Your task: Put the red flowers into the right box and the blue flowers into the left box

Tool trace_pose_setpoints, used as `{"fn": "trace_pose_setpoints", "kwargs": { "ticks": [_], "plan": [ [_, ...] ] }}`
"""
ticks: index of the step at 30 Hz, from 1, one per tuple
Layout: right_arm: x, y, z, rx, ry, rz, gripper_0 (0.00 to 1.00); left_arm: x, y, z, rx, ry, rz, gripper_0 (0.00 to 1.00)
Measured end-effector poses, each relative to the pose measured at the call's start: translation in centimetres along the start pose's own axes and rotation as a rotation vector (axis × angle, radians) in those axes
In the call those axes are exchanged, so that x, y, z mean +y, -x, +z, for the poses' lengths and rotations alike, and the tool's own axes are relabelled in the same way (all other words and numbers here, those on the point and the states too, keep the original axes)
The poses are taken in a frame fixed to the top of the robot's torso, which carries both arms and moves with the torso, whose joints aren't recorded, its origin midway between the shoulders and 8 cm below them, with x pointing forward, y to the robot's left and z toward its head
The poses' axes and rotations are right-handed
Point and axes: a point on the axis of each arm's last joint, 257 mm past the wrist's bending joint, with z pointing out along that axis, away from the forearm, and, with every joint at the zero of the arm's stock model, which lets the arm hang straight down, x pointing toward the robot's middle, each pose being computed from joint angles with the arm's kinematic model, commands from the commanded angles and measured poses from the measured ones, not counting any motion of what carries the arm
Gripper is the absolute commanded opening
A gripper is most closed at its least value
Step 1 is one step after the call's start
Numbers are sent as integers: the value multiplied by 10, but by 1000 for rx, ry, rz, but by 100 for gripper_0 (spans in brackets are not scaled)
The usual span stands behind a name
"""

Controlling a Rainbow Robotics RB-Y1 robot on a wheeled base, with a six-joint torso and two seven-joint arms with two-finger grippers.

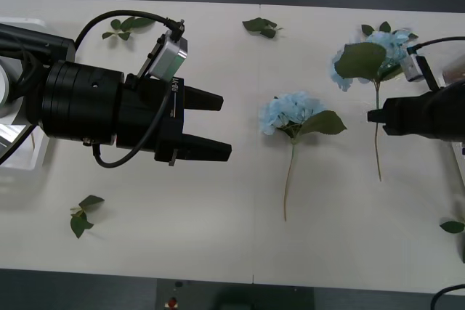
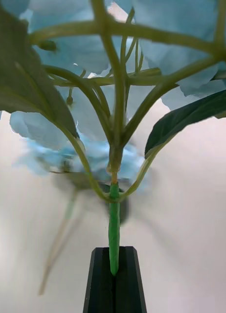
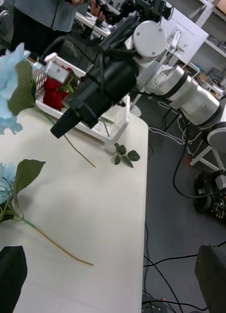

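Currently the right gripper [image 1: 372, 115] is sitting at the right side of the table [image 1: 218, 230], black fingers [image 2: 114, 283] pinched together on the green stem of a blue flower [image 1: 370, 54]; the right wrist view is showing the stem clamped between the two pads with the pale blue cluster [image 2: 142, 44] and big leaves fanning out ahead of it. In the left wrist view that same bloom [image 3: 8, 83] is looking lifted clear of the table, stem trailing down. A second blue flower [image 1: 293, 112] is lying flat mid-table, head away from the robot, stem pointing back toward it, well apart from both grippers. The left gripper [image 1: 218, 125] is hovering over the table left of centre, jaws spread wide, holding nothing. The right box [image 3: 110, 124] is sitting at the table's right end with red flowers [image 3: 54, 90] in it. The left box [image 1: 22, 154] is peeking out under the left arm. Loose leaf sprigs [image 1: 83, 215] are scattered around
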Motion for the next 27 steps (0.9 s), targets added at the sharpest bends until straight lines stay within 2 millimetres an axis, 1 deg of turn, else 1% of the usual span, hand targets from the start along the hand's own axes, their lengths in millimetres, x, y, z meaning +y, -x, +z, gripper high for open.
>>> {"fn": "trace_pose_setpoints", "kwargs": {
  "ticks": [3,6,11,15,22,27],
  "plan": [
    [38,17,-15,-57,144,-53,0,0,0,0,0,0,0,100],
    [81,31,-26,-112,303,-49,0,0,0,0,0,0,0,100],
    [139,40,-37,-146,482,-79,0,0,0,0,0,0,0,100],
    [172,48,-47,-166,581,-103,0,0,0,0,0,0,0,100],
    [221,82,-60,-251,734,-126,0,0,0,0,0,0,0,100],
    [250,101,-69,-255,814,-76,0,0,-1,0,0,-1,-2,100]
  ]
}}
